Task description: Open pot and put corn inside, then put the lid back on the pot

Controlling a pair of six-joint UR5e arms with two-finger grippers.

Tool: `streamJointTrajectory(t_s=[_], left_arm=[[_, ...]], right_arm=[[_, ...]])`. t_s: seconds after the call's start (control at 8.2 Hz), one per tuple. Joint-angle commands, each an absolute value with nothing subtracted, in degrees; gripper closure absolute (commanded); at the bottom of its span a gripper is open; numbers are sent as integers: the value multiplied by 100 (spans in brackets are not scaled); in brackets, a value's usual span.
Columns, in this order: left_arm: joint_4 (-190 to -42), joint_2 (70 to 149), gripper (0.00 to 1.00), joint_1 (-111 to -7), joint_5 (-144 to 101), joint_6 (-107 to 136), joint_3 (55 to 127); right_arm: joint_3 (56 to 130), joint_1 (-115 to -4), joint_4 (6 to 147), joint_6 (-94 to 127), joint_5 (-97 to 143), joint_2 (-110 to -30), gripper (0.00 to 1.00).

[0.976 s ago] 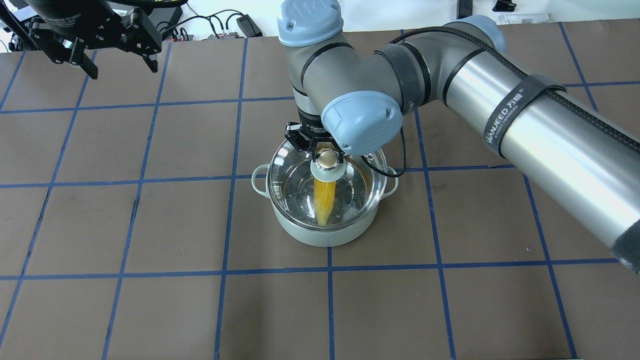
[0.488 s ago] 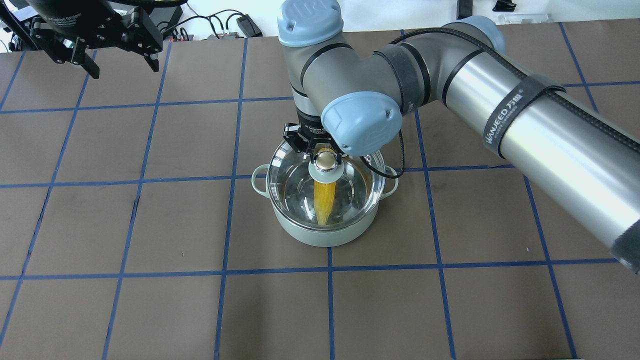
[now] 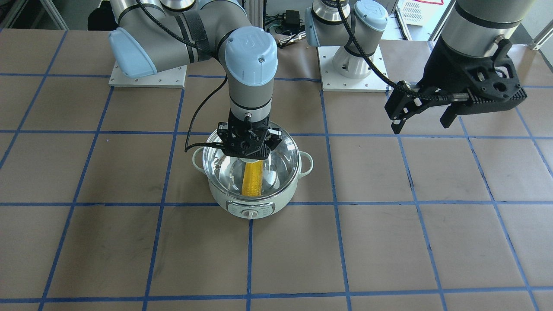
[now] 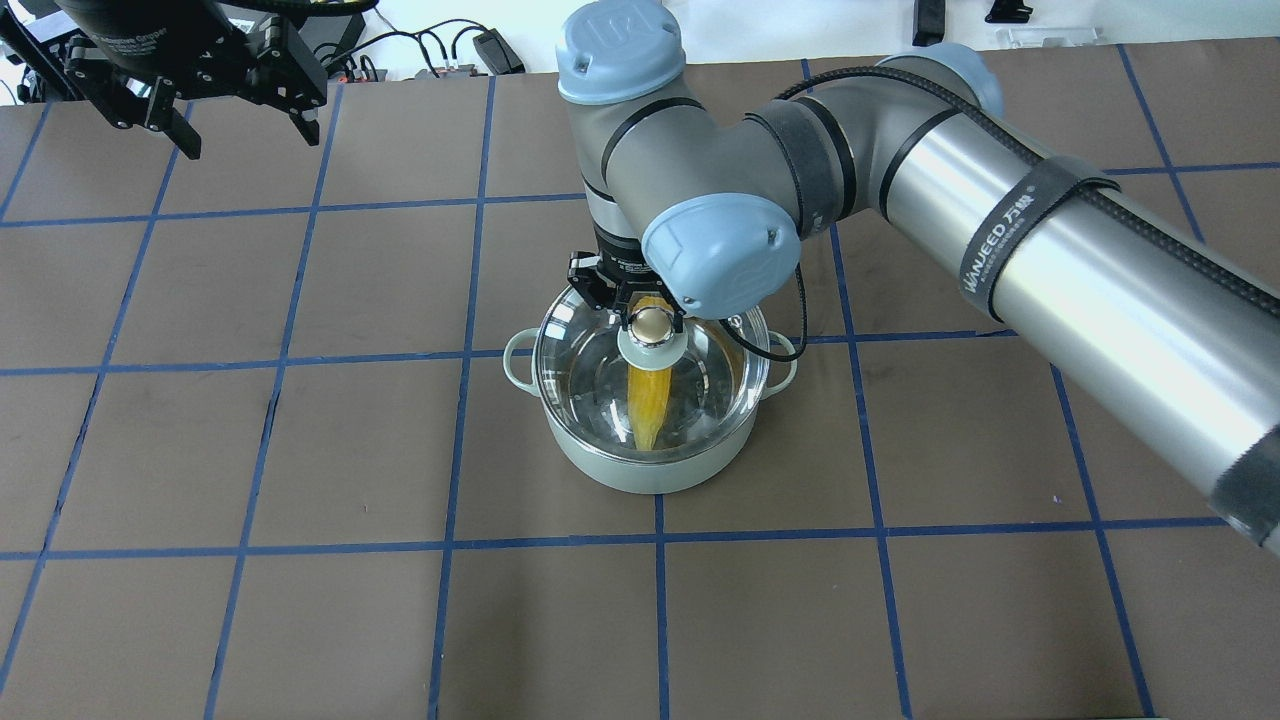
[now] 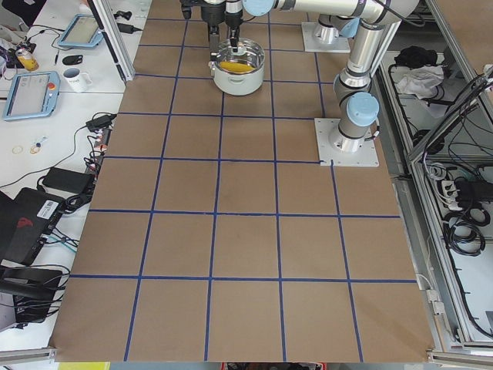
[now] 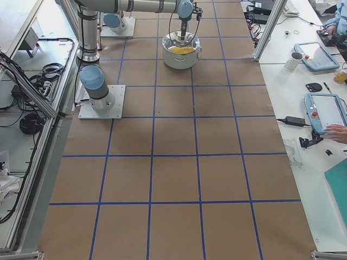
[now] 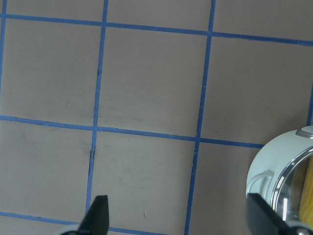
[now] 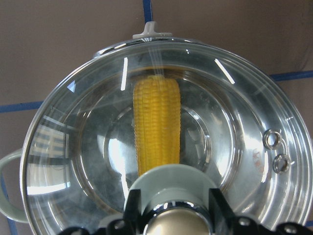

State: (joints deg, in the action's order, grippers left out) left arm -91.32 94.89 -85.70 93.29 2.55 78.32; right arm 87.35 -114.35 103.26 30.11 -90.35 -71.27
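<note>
**Pinching the knob of the lid over the pot**

The corn is seen inside the pot, laid across the steel bottom. In the right wrist view it runs from the upper middle of the frame down to the knob, and in the overhead view its pointed end is turned toward the lower edge. The lid is laid over the mouth of the pot, and the corn is viewed through its glass. Whether the lid is fully seated on the rim cannot be told. Two vent holes are seen at the right of the glass in the wrist view.

The knob is clamped between the fingers of the right gripper, one pressed against each side. The gripper is pointed straight down above the middle of the pot.

The pot is placed just below the centre of the overhead view, on the brown table, which is marked with blue lines. A loop handle is shown on each side, and the dial is turned toward the lower edge of the front-facing view.

The left gripper is held in the air at the upper left of the overhead view, well apart from the pot. Its fingers are spread wide and nothing is held between them.
</note>
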Motion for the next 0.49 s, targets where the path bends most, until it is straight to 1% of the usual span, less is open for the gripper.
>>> streamJointTrajectory(t_s=[0.0, 0.37], left_arm=[[-9132, 9483, 0, -8569, 9325, 255, 7831], [-9132, 9501, 0, -8569, 9299, 272, 7831]], right_arm=[[8763, -11435, 10354, 3015, -9035, -7119, 73], [8763, -11435, 10503, 2997, -9035, -7119, 73]])
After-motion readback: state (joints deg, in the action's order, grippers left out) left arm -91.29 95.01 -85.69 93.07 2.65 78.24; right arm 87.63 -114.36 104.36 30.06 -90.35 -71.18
